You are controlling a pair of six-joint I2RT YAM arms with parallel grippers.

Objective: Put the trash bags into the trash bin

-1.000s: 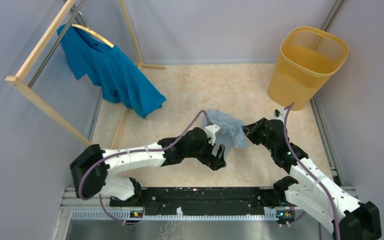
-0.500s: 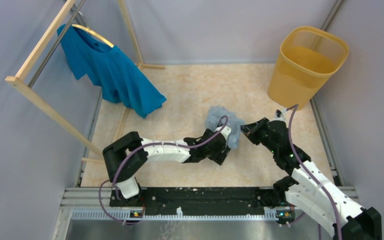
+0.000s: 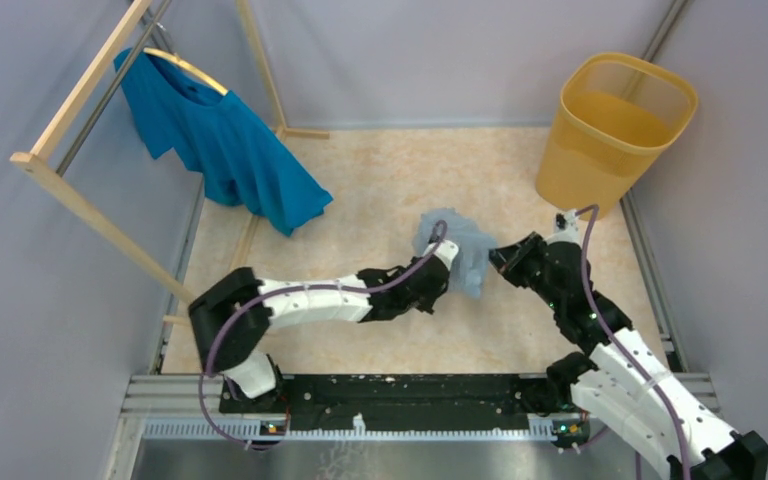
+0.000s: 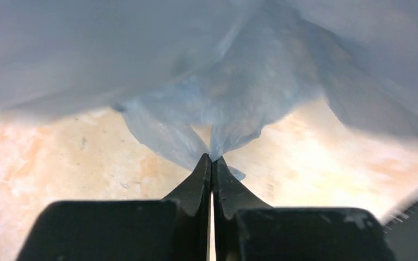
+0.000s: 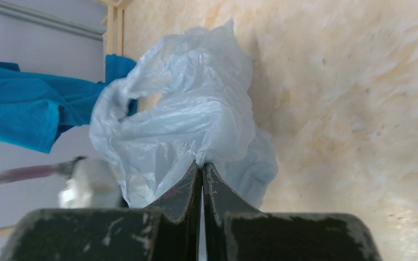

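Observation:
The trash bag [image 3: 460, 250] is a crumpled pale grey-blue film wad hanging between both arms above the middle of the floor. My left gripper [image 3: 448, 262] is shut on its left side; in the left wrist view the fingertips pinch a fold of the trash bag [image 4: 234, 103] at the left gripper [image 4: 212, 159]. My right gripper [image 3: 497, 260] is shut on its right side; the right wrist view shows the trash bag [image 5: 185, 119] bunched above the right gripper [image 5: 201, 165]. The yellow-orange trash bin [image 3: 615, 130] stands upright at the far right corner, apart from the bag.
A bright blue T-shirt [image 3: 220, 140] hangs on a wooden rack [image 3: 70, 190] at the far left. Grey walls close in the marbled floor [image 3: 380, 180] on three sides. A black rail [image 3: 400, 395] runs along the near edge by the arm bases.
My left gripper has gone from open to shut on the bag's left side after reaching in under it. The right gripper has kept its hold and shifted only slightly.

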